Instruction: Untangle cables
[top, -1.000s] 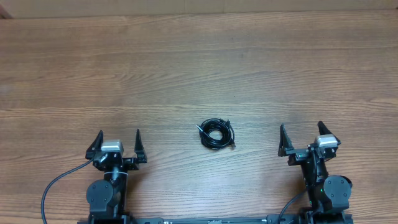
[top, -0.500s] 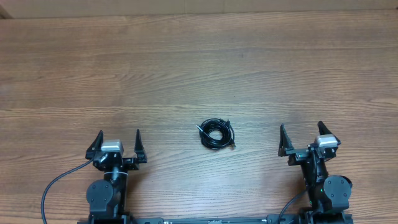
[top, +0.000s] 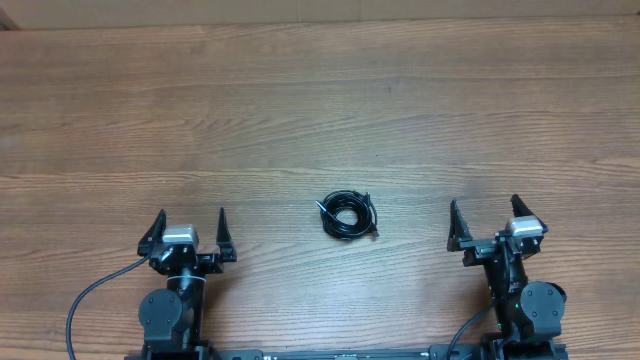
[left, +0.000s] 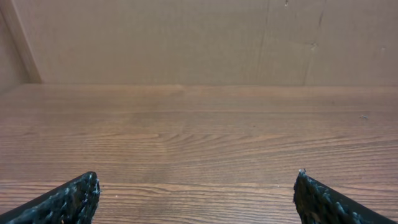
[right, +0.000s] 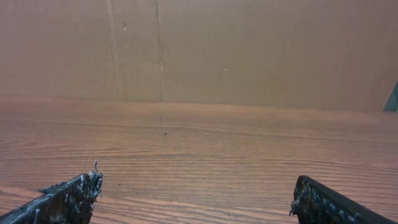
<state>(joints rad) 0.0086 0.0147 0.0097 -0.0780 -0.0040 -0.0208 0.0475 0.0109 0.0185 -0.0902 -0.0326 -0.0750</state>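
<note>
1. Lying in the lower middle of the overhead frame, the cables (top: 349, 215) are sitting bunched in one small black coil on the wooden table (top: 320, 90), with short plug ends poking out at its sides
2. The left gripper (top: 190, 214) is sitting at the lower left of that frame, its jaws standing wide apart and holding nothing; the coil is lying well apart from it, toward the right
3. The right gripper (top: 484, 202) is sitting at the lower right, its jaws likewise spread wide and empty, so the coil is resting between the two grippers
4. Bare wood is stretching across the whole upper half of the overhead frame and is surrounding the coil on every side
5. A brown cardboard wall (left: 186, 37) is closing off the table's far edge across the top of both wrist views
6. A thick black arm cable (top: 80, 305) is looping at the lower left edge beside the left arm's base, behind the gripper and well apart from the coil
7. In the left wrist view the fingertips (left: 78, 194) are showing only at the bottom corners, with open wood running between them
</note>
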